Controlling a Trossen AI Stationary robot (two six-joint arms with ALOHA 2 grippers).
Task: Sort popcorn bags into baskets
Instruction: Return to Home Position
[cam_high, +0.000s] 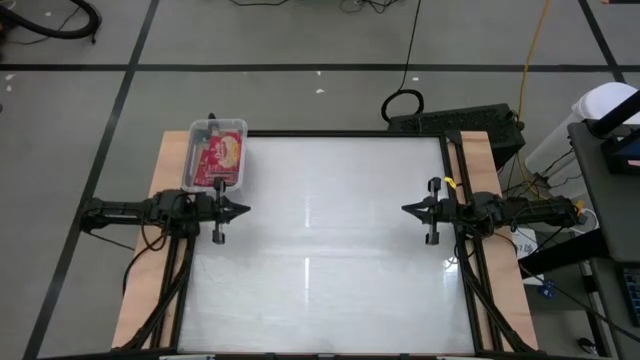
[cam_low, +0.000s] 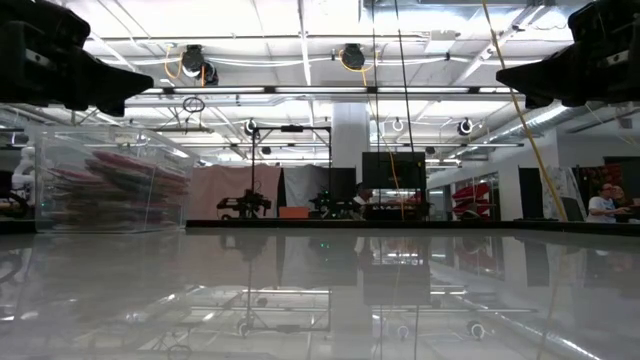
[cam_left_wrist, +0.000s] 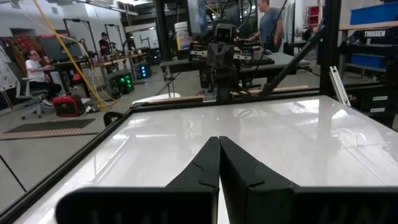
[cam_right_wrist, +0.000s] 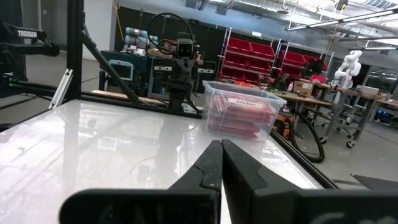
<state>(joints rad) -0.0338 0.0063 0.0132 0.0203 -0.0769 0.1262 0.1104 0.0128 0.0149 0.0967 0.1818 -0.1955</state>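
The clear plastic bin (cam_high: 214, 155) stands at the table's far left corner, and red popcorn bags (cam_high: 218, 160) are stacked flat inside it. The same bin (cam_right_wrist: 244, 110) shows in the right wrist view, and again (cam_low: 110, 180) in the low view. No bag lies loose on the white table (cam_high: 330, 230). My left gripper (cam_high: 246, 210) hovers shut at the left edge, just nearer than the bin. My right gripper (cam_high: 405, 209) hovers shut at the right edge, pointing toward the left one. Neither holds anything.
The white table top lies bare between the two grippers. Black frame rails (cam_high: 455, 170) and wooden side strips run along the left and right edges. People (cam_left_wrist: 37, 68) sit and stand at benches in the room beyond.
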